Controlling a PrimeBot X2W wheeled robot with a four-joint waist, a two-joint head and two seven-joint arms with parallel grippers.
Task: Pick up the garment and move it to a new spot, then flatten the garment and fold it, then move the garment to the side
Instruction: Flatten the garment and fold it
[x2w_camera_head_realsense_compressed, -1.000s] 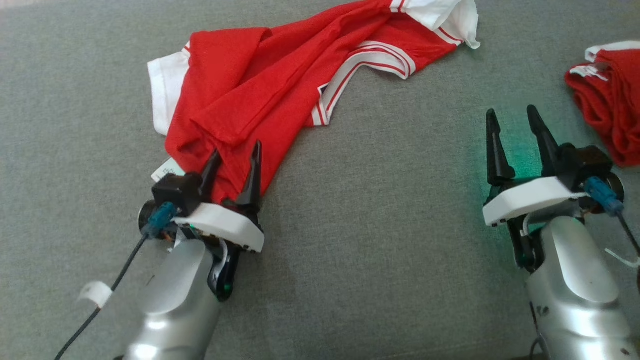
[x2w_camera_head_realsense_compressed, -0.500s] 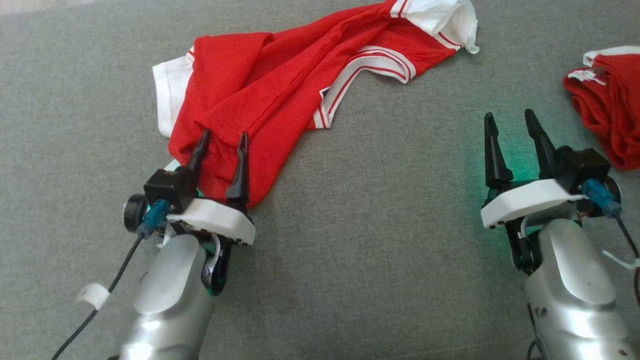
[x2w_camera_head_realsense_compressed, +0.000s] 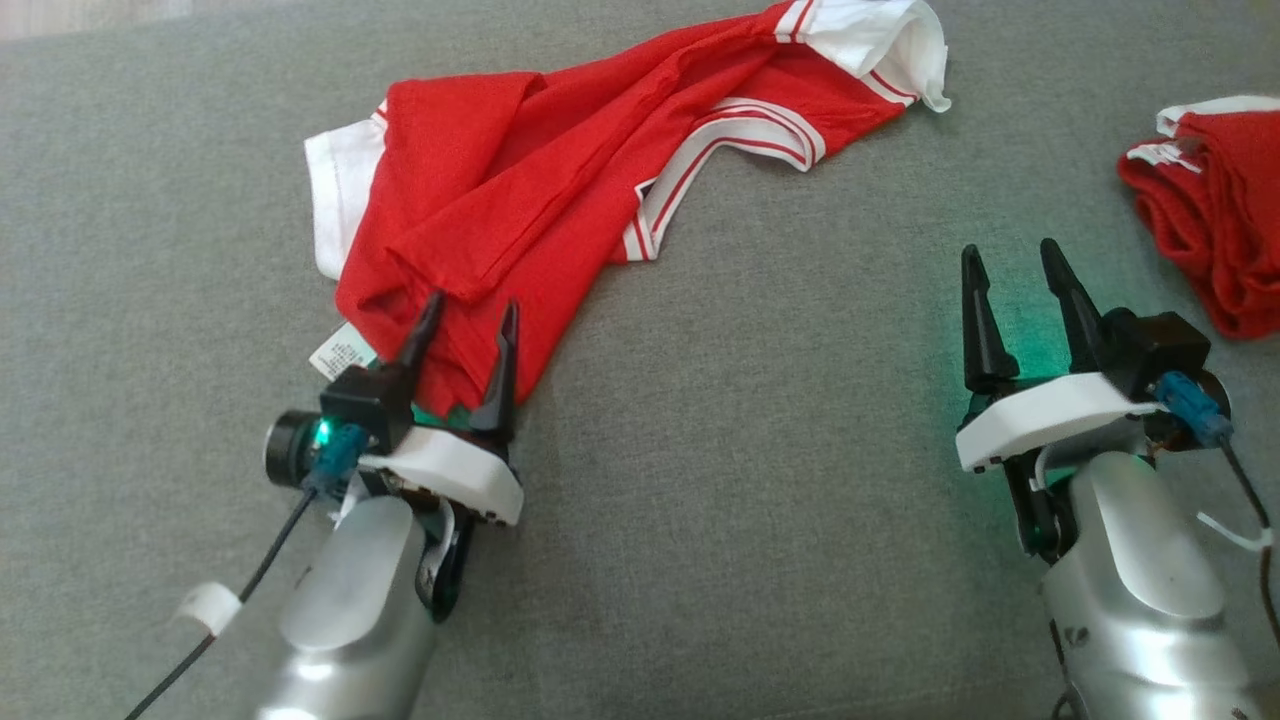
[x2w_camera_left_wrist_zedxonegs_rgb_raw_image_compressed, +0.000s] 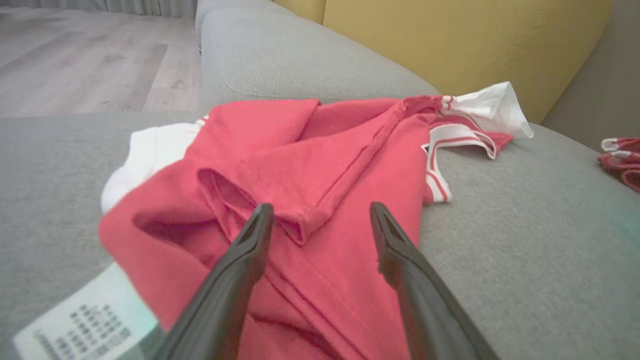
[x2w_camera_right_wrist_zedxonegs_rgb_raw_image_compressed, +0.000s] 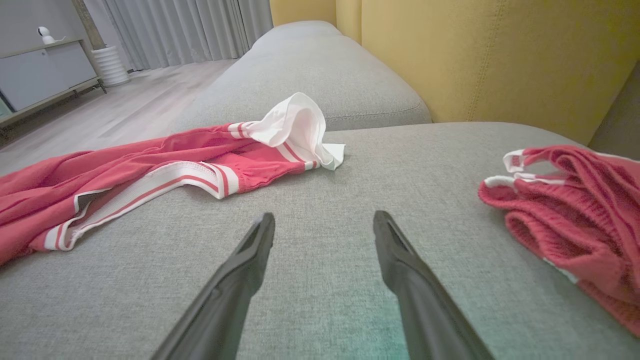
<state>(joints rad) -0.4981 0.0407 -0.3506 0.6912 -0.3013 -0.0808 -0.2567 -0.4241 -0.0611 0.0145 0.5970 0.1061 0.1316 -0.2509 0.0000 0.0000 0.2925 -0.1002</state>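
The garment (x2w_camera_head_realsense_compressed: 520, 190) lies crumpled in a long diagonal band on the grey cushion (x2w_camera_head_realsense_compressed: 760, 450), with one white sleeve (x2w_camera_head_realsense_compressed: 335, 195) at its left edge, another at the far right end, and a small white label (x2w_camera_head_realsense_compressed: 340, 355) poking out at its near end. The left hand (x2w_camera_head_realsense_compressed: 475, 300) has its fingers spread over that near red end, gripping nothing. The right hand (x2w_camera_head_realsense_compressed: 1008, 247), fingers likewise apart, hovers over bare cushion well to the right, near a smaller bunched red cloth (x2w_camera_head_realsense_compressed: 1215, 230) with white trim.
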